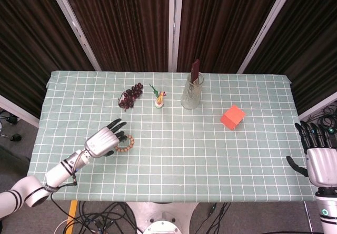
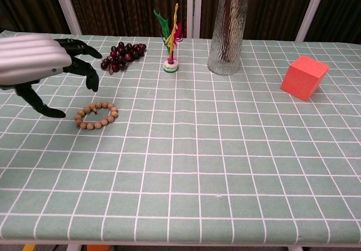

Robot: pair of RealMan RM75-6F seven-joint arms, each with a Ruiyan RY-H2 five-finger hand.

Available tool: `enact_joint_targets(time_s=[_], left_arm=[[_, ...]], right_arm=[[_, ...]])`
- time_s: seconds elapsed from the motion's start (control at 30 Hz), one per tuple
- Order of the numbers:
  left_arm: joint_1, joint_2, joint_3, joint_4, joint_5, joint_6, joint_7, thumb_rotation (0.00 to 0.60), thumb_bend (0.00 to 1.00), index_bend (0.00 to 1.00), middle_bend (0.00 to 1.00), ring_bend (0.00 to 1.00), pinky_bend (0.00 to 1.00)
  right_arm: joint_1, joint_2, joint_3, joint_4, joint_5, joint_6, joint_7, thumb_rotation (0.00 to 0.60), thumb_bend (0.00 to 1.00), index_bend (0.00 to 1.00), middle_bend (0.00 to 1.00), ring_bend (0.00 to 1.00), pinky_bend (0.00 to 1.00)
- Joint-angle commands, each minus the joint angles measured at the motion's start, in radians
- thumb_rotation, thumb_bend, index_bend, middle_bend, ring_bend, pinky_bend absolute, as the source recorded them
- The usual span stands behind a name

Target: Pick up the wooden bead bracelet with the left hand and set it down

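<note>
on the near-left part of the worktop (image 1: 174, 155), covered by a pale green checked cloth, lies the wooden bead bracelet (image 2: 97, 115), a closed ring of tan beads resting flat. left hand (image 2: 42, 65) hangs just above and to the left of the bracelet, palm down, dark fingers spread apart and curved downward, thumb reaching toward the cloth beside the ring; nothing is grasped, and the chest view shows a gap between the fingertips and the beads. in the head view the same hand partly overlaps the ring's left edge, so contact cannot be judged from that angle. right hand (image 1: 316, 152) sits beyond the right edge of the worktop, fingers extended upward and apart, holding nothing. far-left of centre, a bunch of dark red grapes (image 2: 122, 56) lies on the cloth. just right of the grapes stands a small ornament (image 2: 171, 65) with green, yellow and red feather-like sprigs rising from a round base. further right, a ribbed clear glass vase (image 2: 227, 34) stands upright with a dark stick inside it. toward the right, well apart from the vase, an orange-red cube (image 2: 304, 77) rests on the cloth. dark curtains (image 1: 121, 23) close the scene at the far side.
</note>
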Motion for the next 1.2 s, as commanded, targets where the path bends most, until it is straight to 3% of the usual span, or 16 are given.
enact_joint_targets(time_s=[0.03, 0.67, 1.2], left_arm=[[-0.023, -0.048, 0.009, 0.054, -0.032, -0.035, 0.016, 0.600, 0.16, 0.38, 0.38, 0.07, 0.10], [-0.016, -0.132, 0.053, 0.112, -0.115, -0.029, 0.081, 0.600, 0.16, 0.47, 0.45, 0.10, 0.08], [-0.030, -0.175, 0.072, 0.164, -0.144, -0.027, 0.063, 0.600, 0.26, 0.52, 0.50, 0.12, 0.07]], right_arm=[[0.000, 0.000, 0.000, 0.002, 0.003, -0.002, 0.001, 0.600, 0.12, 0.00, 0.07, 0.00, 0.00], [0.001, -0.014, 0.006, 0.015, 0.014, -0.002, 0.009, 0.600, 0.12, 0.00, 0.06, 0.00, 0.00], [-0.004, -0.015, 0.005, 0.019, 0.025, -0.005, 0.029, 0.600, 0.11, 0.00, 0.06, 0.00, 0.00]])
